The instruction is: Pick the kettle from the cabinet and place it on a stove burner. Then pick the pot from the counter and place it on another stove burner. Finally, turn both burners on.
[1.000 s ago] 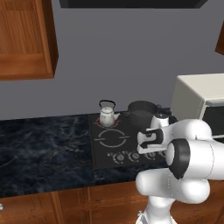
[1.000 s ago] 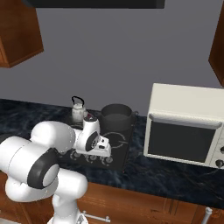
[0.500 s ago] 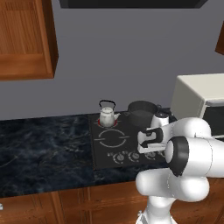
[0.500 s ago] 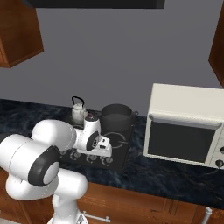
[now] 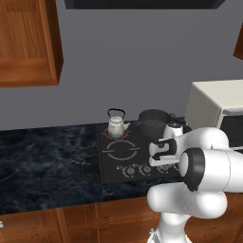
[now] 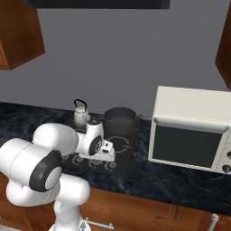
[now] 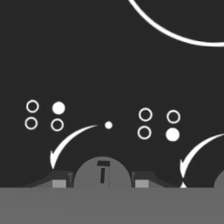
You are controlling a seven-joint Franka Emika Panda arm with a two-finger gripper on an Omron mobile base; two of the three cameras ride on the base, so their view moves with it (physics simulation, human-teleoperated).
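Now the pincer sits low over the front of the black cooktop, its two dark fingertips standing on either side of a round grey knob. The fingers are apart, and whether they already press the knob's sides I cannot tell.

Beyond the pincer, at the back of the cooktop, the kettle stands on one burner, with a faint red glow around its foot, and the pot stands on the burner beside it. So both vessels look placed, and the knobs are what remains.

The main risk is the wrong knob. A second knob lies just beside this one, and the small dot diagrams above each are easy to mix up; turning the wrong one would heat an empty ring. A loose or off-centre hold could also slip round the knob without turning it. The countertop plays no part.
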